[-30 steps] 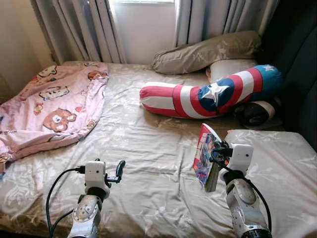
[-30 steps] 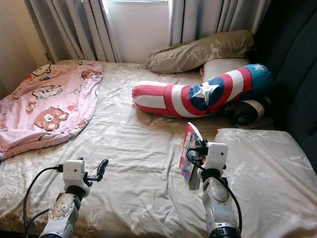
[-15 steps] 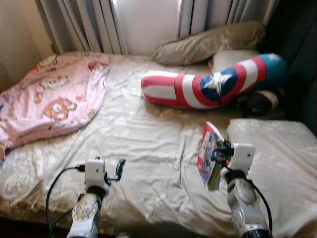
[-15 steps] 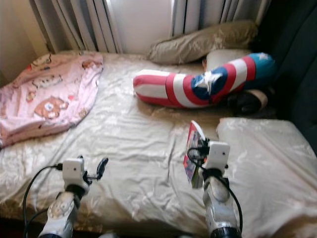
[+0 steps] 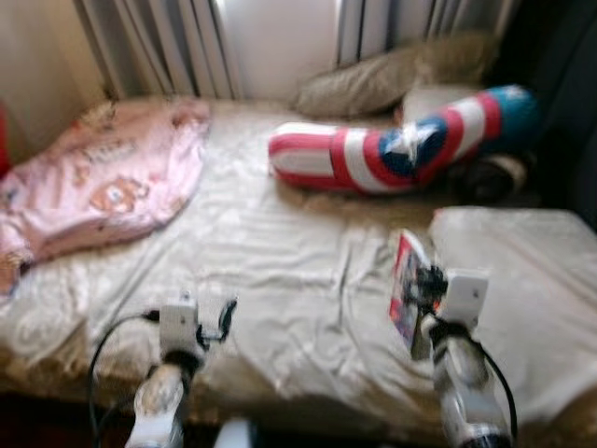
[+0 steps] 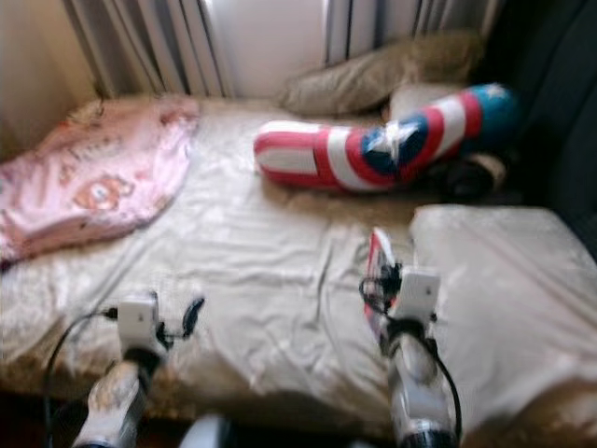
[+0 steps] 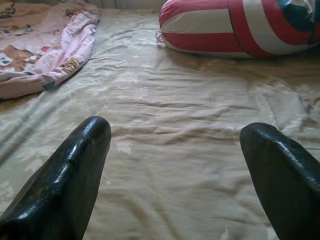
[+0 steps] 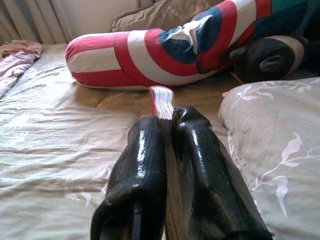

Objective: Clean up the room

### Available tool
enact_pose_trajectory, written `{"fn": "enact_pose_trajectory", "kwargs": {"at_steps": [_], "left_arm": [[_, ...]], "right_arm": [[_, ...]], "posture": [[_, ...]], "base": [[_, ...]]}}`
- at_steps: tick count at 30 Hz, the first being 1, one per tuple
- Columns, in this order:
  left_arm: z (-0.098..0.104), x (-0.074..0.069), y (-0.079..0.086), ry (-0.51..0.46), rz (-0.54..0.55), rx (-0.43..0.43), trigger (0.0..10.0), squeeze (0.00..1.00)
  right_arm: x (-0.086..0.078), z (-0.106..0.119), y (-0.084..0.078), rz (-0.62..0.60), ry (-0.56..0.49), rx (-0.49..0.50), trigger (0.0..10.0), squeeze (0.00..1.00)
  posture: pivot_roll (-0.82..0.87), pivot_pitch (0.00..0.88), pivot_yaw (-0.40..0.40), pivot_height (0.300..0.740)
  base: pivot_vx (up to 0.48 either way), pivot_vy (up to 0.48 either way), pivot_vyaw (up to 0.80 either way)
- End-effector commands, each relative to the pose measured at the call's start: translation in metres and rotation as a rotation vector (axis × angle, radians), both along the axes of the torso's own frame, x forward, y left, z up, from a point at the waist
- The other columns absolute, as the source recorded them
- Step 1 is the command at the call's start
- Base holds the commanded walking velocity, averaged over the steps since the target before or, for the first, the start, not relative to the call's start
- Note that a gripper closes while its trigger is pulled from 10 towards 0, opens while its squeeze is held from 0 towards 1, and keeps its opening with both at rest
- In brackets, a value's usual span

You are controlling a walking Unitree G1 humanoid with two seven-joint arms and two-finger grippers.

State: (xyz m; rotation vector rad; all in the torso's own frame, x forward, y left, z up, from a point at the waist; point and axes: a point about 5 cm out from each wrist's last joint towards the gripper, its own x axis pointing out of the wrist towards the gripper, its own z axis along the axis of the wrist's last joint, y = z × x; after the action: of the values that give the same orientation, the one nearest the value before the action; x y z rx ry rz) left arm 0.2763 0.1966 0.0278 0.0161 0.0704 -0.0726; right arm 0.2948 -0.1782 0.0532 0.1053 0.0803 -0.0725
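While right gripper point(image 8: 167, 120) clamps a book point(image 5: 407, 287) over the bed point(image 5: 280, 261), left gripper point(image 7: 175, 135) spread apart, holding nothing

Glossy black plastic end effector fingers point(image 8: 197, 165), paper book point(image 8: 162, 102), creased satiny cloth bedsheet point(image 7: 190, 150), soft pink blanket point(image 5: 112, 177)

Red-white-striped bolster point(image 5: 373, 159), pink cartoon-print blanket point(image 5: 103, 182)

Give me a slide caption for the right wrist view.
Right gripper clamps a book above the bed.
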Motion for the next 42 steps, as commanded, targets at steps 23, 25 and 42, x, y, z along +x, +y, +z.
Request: {"fn": "enact_pose_trajectory", "kwargs": {"at_steps": [23,25,42], "left_arm": [[0.005,0.006,0.001,0.0,-0.009,-0.008,10.0,0.0],[0.005,0.006,0.001,0.0,-0.009,-0.008,10.0,0.0],[0.005,0.005,0.003,0.001,-0.011,0.001,10.0,0.0]], "right_arm": [[0.007,0.008,0.001,0.005,-0.031,-0.009,10.0,0.0],[0.006,0.007,-0.004,-0.02,-0.02,-0.018,10.0,0.0],[0.006,0.005,-0.004,-0.018,-0.011,-0.009,10.0,0.0]], "posture": [[0.02,0.0,-0.013,0.657],[0.02,0.0,-0.013,0.657],[0.02,0.0,-0.011,0.657]], "base": [[0.0,0.0,0.0],[0.12,0.0,0.0],[0.285,0.0,0.0]]}}
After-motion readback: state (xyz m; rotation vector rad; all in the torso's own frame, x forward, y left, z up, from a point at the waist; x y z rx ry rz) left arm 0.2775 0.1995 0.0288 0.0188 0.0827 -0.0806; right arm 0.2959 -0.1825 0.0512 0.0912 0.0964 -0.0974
